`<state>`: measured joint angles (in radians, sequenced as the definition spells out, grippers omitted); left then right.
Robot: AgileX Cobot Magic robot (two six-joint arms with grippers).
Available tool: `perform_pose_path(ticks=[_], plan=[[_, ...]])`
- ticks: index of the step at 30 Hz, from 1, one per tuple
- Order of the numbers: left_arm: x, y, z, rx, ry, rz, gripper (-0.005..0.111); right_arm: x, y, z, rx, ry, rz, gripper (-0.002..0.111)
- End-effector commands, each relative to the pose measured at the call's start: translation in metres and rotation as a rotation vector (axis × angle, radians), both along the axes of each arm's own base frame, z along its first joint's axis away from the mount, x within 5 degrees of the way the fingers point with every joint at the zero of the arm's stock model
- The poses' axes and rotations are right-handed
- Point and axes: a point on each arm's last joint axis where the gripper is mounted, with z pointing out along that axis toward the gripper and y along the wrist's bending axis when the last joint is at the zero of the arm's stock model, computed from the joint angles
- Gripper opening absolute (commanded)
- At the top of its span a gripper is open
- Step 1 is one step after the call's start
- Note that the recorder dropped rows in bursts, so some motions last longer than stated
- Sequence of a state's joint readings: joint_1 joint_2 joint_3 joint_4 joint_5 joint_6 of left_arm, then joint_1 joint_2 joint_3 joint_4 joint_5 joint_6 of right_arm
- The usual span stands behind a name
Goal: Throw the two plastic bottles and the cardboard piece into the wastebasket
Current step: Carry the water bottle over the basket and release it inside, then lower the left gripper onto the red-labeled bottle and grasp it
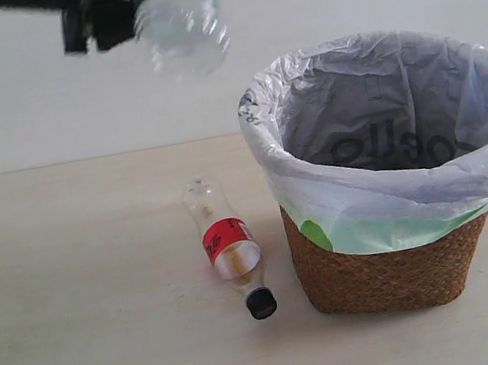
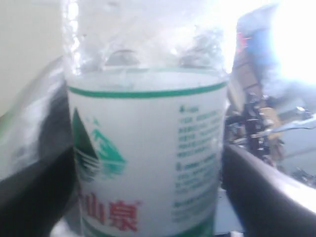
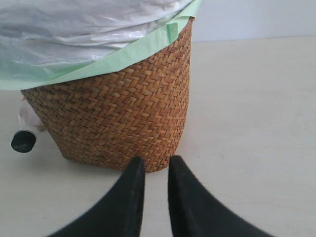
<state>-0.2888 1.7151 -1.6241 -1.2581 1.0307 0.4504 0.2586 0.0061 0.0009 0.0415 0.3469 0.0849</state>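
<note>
Currently the left gripper (image 2: 148,192) is clamped on the green-label bottle (image 1: 180,29) - one dark finger (image 2: 34,197) on each side of the label, and the bottle fills the left wrist view. In the exterior view the bottle hangs high in the air with its clear end lowest, up and to the left of the wastebasket (image 1: 394,261) rim. I can't tell whether any of it is over the opening.

Right gripper (image 3: 155,165): fingers drawn nearly together with a thin slit between them, holding nothing. It sits low over the table (image 1: 79,308), with the basket's woven wall just ahead and not touching it.

Further out, the red-label bottle (image 1: 228,244) lies on its side on the table just beside the basket's base - a small gap, no contact. Its black cap (image 1: 261,303) points toward the exterior camera. The cap also peeks past the basket's base in the right wrist view, well apart from the right gripper.
</note>
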Motion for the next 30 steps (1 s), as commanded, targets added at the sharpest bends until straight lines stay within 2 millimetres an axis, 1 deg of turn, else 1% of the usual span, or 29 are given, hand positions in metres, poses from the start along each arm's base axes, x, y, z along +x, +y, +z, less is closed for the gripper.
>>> perform_pose_path(ticks=[1, 2, 3, 4, 5, 6, 7, 8, 9, 10, 11, 12, 13, 16, 18, 24, 30], plan=[[-0.014, -0.039, 0.054, 0.007, -0.047, -0.056, 0.109, 0.000, 0.000, 0.001, 0.000, -0.013, 0.002, 0.013], [-0.015, -0.036, 0.054, 0.117, -0.042, -0.034, 0.108, 0.000, 0.000, 0.001, -0.003, -0.014, 0.003, 0.013], [-0.013, -0.027, 0.044, 0.291, -0.011, 0.022, 0.108, 0.000, 0.000, 0.001, -0.003, -0.014, 0.003, 0.013], [-0.010, -0.021, 0.037, 0.385, 0.006, 0.062, 0.108, 0.000, 0.000, 0.001, -0.003, -0.014, 0.003, 0.013], [-0.007, -0.011, 0.029, 0.512, 0.025, 0.109, 0.108, 0.000, 0.000, 0.001, -0.003, -0.014, 0.003, 0.013], [-0.004, -0.005, 0.024, 0.587, 0.014, 0.154, 0.108, 0.000, 0.000, 0.001, -0.003, -0.014, 0.003, 0.013], [0.001, 0.003, 0.013, 0.687, 0.009, 0.198, 0.108, 0.000, 0.000, 0.001, -0.001, -0.013, 0.002, 0.013], [0.001, 0.004, 0.007, 0.713, 0.018, 0.199, 0.108, 0.000, 0.000, 0.001, -0.001, -0.013, 0.002, 0.013], [0.002, 0.006, -0.009, 0.763, 0.054, 0.191, 0.108, 0.000, 0.000, 0.001, -0.001, -0.013, 0.002, 0.013], [0.003, 0.007, -0.017, 0.779, 0.074, 0.184, 0.108, 0.000, 0.000, 0.001, -0.001, -0.013, 0.002, 0.013], [0.004, 0.008, -0.038, 0.836, 0.115, 0.163, 0.108, 0.000, 0.000, 0.001, -0.003, -0.014, 0.003, 0.013], [0.006, 0.011, -0.055, 0.892, 0.147, 0.154, 0.108, 0.000, 0.000, 0.001, -0.003, -0.014, 0.003, 0.013], [0.006, 0.012, -0.068, 0.926, 0.174, 0.142, 0.108, 0.000, 0.000, 0.001, -0.003, -0.014, 0.003, 0.013], [0.006, 0.013, -0.110, 0.983, 0.272, 0.102, 0.108, 0.000, 0.000, 0.001, -0.001, -0.013, 0.002, 0.013], [0.012, 0.010, -0.130, 0.979, 0.280, 0.114, 0.108, 0.000, 0.000, 0.001, -0.001, -0.013, 0.002, 0.013], [0.028, -0.001, -0.162, 0.923, 0.308, 0.134, 0.108, 0.000, 0.000, 0.001, -0.004, -0.010, 0.003, 0.013], [0.043, -0.010, -0.185, 0.858, 0.303, 0.183, 0.108, 0.000, 0.000, 0.001, -0.002, -0.010, 0.002, 0.013]])
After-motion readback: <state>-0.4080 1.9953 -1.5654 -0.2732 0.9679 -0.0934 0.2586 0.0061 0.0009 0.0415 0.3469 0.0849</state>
